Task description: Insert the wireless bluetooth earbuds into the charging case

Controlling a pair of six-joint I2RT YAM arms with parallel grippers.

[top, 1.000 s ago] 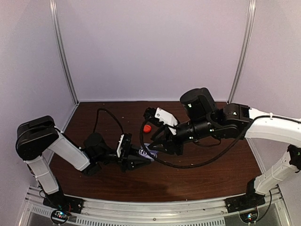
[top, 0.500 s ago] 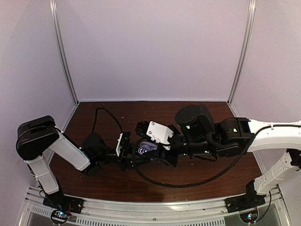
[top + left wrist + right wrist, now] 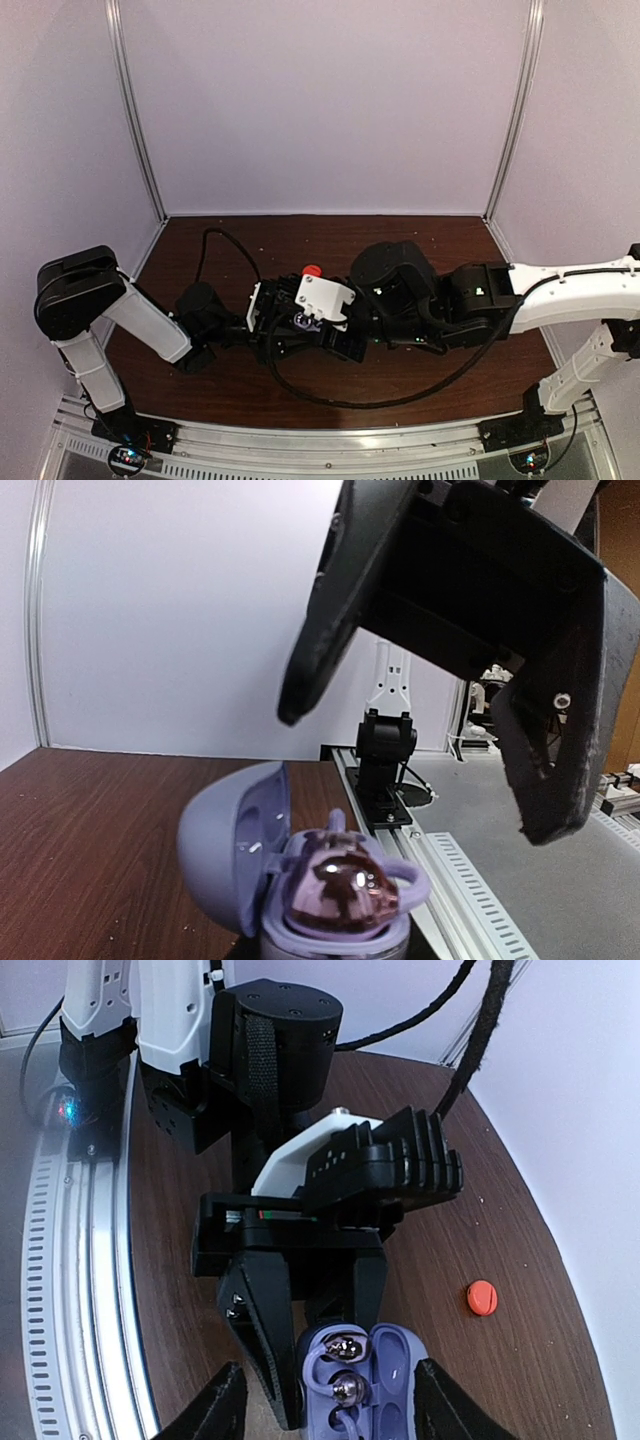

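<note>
Looks close to finished, judging by two wireless bluetooth earbuds (image 3: 345, 1345) already seated in the wells of the charging case (image 3: 372, 1412). Leaves, on that reading, little beyond pressing them home and swinging the lid (image 3: 225, 850) down. Does not count the small red piece (image 3: 482, 1297) on the table (image 3: 500, 1210), well apart from the case, as another bud. Grips the case with the left gripper (image 3: 305, 1350), jaws closed on its base, near the middle of the table; cannot tell whether resting on the wood or held off it. Hangs the right gripper (image 3: 420, 765) directly over the case, jaws wide apart, nothing between them. Turns the case mouth upward, toward the right gripper, lid hinged open and standing on the far side, away from the near rail (image 3: 60, 1290). Lines the two buds up one behind the other, along an axis running out from the left wrist, ear loops curling at the rim
</note>
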